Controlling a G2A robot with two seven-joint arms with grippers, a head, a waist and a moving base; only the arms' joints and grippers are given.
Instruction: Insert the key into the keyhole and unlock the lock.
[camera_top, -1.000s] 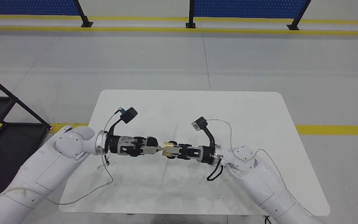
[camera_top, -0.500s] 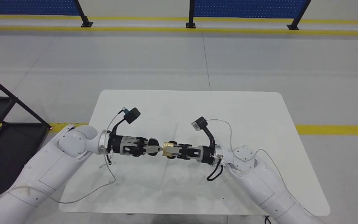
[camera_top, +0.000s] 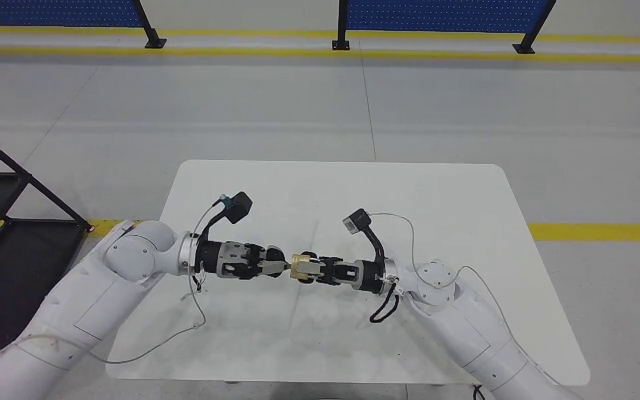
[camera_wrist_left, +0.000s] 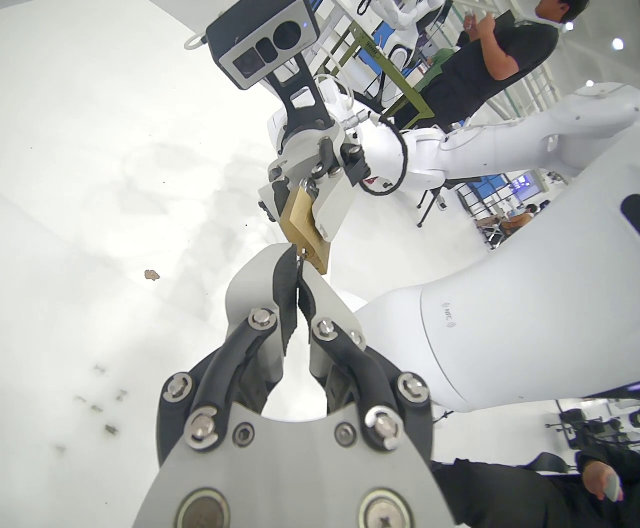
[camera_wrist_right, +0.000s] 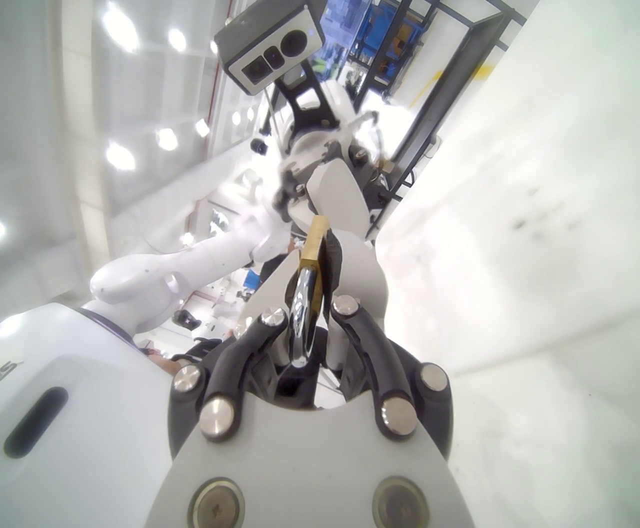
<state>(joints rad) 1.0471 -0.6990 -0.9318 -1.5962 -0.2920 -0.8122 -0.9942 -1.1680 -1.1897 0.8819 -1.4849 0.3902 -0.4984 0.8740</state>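
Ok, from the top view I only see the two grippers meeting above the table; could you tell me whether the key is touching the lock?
Observer: In the left wrist view, the left gripper pinches the key, and its tip meets the bottom face of the brass lock. I cannot tell how deep it sits.
Operator: Thank you. How does the right gripper hold the lock?
Observer: The right wrist view shows the right gripper clamped on the brass body, with the silver shackle lying back between its fingers.

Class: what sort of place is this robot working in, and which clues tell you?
Probably a robotics lab or factory hall: a white table on grey floor marked with yellow lines, blue barrier panels behind.
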